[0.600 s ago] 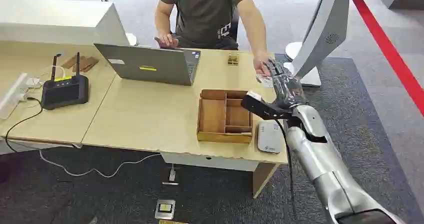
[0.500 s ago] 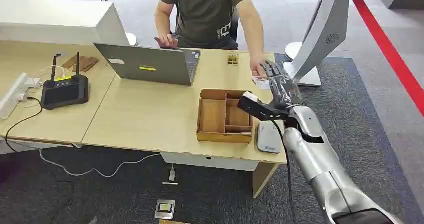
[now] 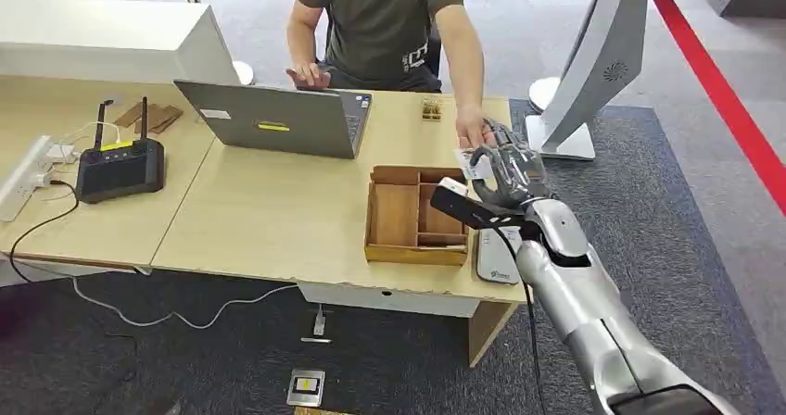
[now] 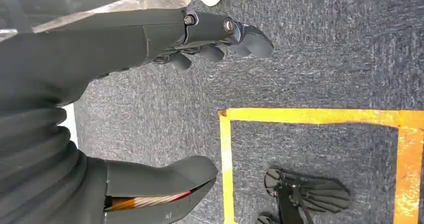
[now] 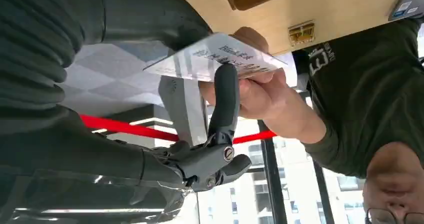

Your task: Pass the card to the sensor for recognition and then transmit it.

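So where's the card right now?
The card is at the table's far right edge, between the robot's right hand and the person's hand, just beyond the wooden tray.

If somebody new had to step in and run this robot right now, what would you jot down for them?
Right hand: over the desk's right end, pinching the white card between thumb and a finger; the seated person's hand is on the card too, so it is mid hand-over.
Left hand: hangs over the carpet, fingers apart, holding nothing.
Things: the grey sensor pad lies at the desk's near right corner, beside the wooden tray.
Done: the card is in the hand.
Left: get the card free of the person, bring it to the sensor pad, then pass it on.
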Robot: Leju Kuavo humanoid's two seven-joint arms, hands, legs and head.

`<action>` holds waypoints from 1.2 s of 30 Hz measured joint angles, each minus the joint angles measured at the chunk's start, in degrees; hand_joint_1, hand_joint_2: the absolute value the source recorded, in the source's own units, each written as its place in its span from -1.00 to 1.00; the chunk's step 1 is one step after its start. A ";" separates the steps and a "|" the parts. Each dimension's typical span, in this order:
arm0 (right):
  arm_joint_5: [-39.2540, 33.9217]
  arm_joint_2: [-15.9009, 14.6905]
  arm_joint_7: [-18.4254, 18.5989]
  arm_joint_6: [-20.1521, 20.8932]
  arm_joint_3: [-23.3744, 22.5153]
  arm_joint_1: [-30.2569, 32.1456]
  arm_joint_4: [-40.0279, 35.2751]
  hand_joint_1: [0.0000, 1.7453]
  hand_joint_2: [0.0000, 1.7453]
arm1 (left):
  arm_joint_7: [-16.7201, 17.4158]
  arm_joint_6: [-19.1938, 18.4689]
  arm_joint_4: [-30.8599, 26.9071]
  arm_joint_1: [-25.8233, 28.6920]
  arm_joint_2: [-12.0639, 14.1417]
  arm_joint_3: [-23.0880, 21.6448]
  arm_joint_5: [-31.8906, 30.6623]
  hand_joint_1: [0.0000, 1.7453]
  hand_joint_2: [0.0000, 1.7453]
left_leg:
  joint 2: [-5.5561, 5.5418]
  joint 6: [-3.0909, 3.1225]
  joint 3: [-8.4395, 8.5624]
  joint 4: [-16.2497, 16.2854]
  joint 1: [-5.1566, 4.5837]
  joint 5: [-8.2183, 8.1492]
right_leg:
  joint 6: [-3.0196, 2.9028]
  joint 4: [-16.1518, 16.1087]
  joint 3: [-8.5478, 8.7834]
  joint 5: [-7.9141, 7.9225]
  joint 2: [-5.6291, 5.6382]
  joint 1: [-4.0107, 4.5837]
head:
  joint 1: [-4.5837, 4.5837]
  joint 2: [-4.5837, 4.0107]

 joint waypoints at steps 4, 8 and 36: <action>0.75 0.07 0.33 -0.18 0.00 -0.07 0.26 0.90 1.00 | -0.02 0.00 -0.02 0.07 0.00 0.00 -0.02 -1.00 1.00 | 0.01 0.00 0.00 0.00 0.00 0.00 | 0.00 0.00 0.00 0.00 0.00 0.00 | 0.00 0.00; 3.68 0.26 1.57 -0.52 0.00 -0.21 0.59 0.96 1.00 | -0.02 0.00 -0.02 0.14 0.00 0.00 -0.09 -1.00 1.00 | 0.01 0.00 0.01 0.00 0.00 0.00 | 0.00 0.00 0.00 0.00 0.00 0.00 | 0.00 0.00; 0.15 -5.95 6.51 15.98 -11.19 9.86 -27.49 1.00 1.00 | -0.61 -0.28 -0.02 0.62 0.09 0.15 -0.57 -1.00 1.00 | 0.03 -0.01 0.06 0.04 0.02 -0.03 | 0.00 -0.10 -0.02 0.01 0.01 -0.06 | 0.00 0.00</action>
